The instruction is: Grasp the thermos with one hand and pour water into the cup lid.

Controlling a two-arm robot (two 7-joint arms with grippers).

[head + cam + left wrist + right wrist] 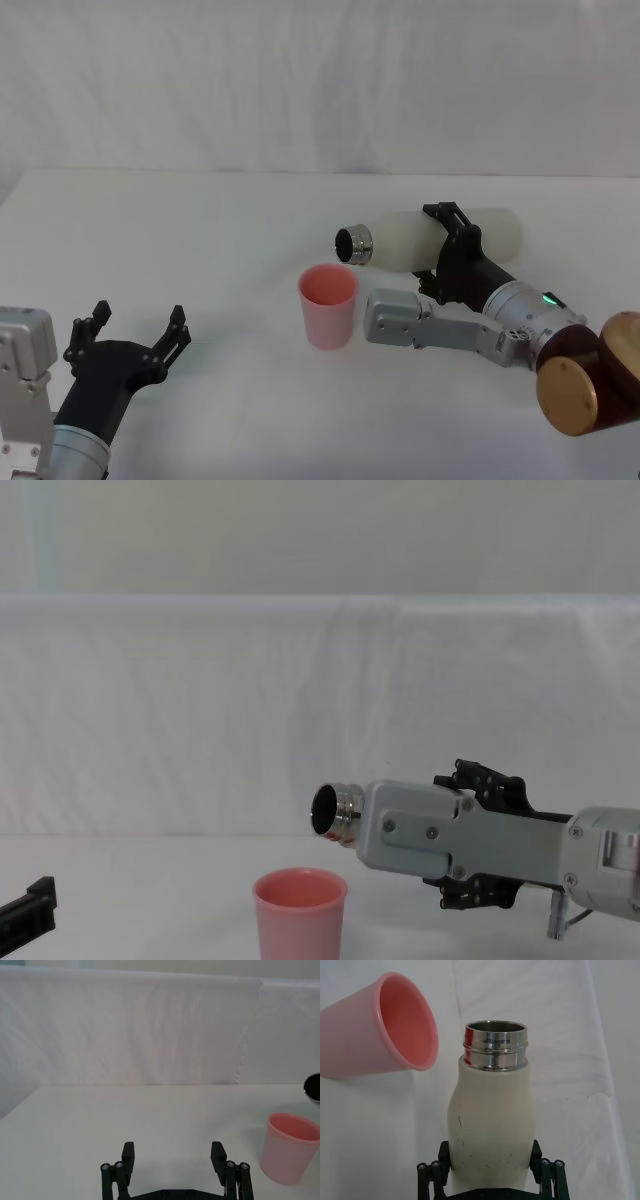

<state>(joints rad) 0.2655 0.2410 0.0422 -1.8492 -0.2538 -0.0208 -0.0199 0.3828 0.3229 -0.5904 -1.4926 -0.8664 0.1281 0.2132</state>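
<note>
The cream-white thermos (425, 240) lies nearly level in the air, its steel neck (353, 245) pointing left just above and right of the pink cup lid (328, 306). My right gripper (452, 250) is shut on the thermos body. In the right wrist view the thermos (492, 1115) sits between the black fingers (446, 1155) with the cup lid (380, 1025) beside its open mouth. From the chest view the neck (335, 813) hovers above the cup lid (299, 914). My left gripper (140, 330) rests open at the near left, holding nothing.
The white table (180, 240) runs back to a white cloth backdrop (320, 80). The right arm's grey link (400, 318) lies low just right of the cup lid. The left wrist view has the cup lid (291, 1147) off to the side of the left gripper (172, 1152).
</note>
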